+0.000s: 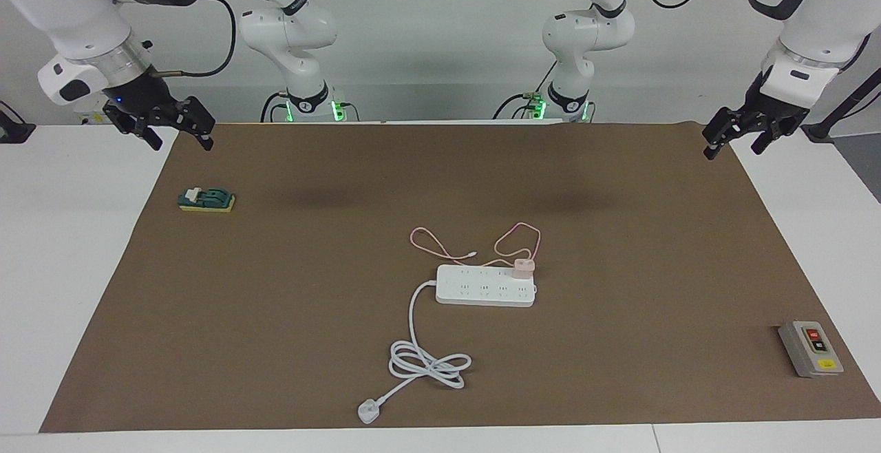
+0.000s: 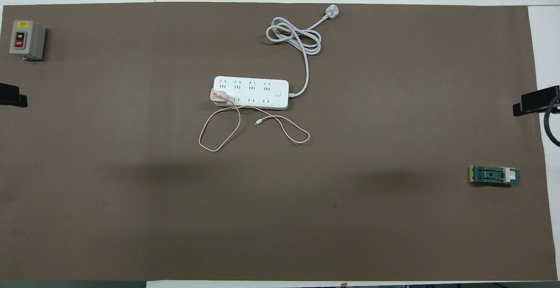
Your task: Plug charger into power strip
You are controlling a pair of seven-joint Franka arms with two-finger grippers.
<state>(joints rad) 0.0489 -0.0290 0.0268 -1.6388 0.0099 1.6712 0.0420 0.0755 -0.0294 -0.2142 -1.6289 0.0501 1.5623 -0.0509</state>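
charger [image 1: 522, 268] seated in power strip [image 1: 482, 286], both end effectors open, empty

Overhead, the frame edges cut off the left gripper [image 2: 13, 100] and right gripper [image 2: 536, 102]. The charger's [image 1: 522, 268] prongs are hidden.

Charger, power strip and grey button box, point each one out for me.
charger [image 1: 522, 268], facing view, pink cube body.
power strip [image 1: 475, 288], facing view, white top face.
grey button box [image 2: 26, 38], overhead view, its top face.
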